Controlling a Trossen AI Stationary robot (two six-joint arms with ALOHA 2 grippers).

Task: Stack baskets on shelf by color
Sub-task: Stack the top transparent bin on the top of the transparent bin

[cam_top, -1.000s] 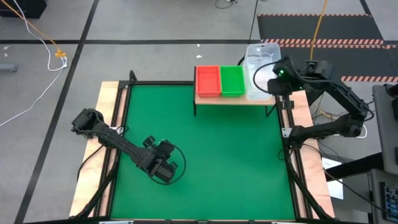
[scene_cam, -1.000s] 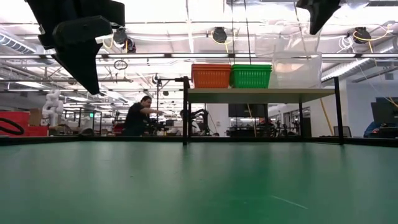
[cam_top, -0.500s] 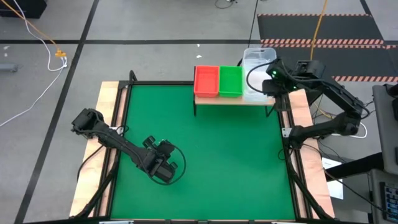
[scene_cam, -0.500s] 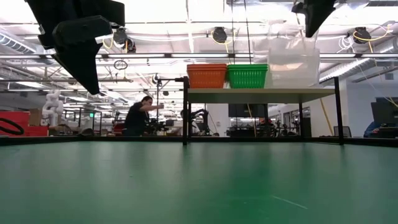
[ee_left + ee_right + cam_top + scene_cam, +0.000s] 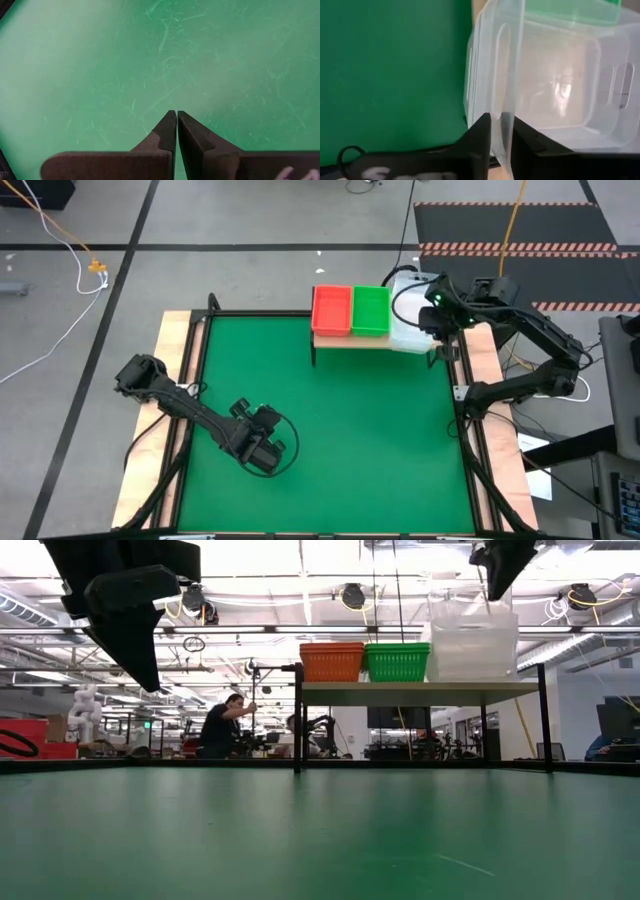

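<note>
Green mat (image 5: pixel 330 440) covering the table, bordered by bare wooden edges (image 5: pixel 178 370) along both sides. The shelf (image 5: pixel 345 338), a light plank on thin dark legs (image 5: pixel 297 725), stands at the far edge of the mat, toward the right. On the plank, side by side in a row: red basket (image 5: pixel 332 310) at the left end, green basket (image 5: pixel 371 310) touching it in the middle, clear basket (image 5: pixel 408 315) at the right end, stopping short of the plank's right end. In the low view all three baskets rest flat on the plank (image 5: pixel 420 692), the clear one (image 5: pixel 472 645) standing taller than the others.
</note>
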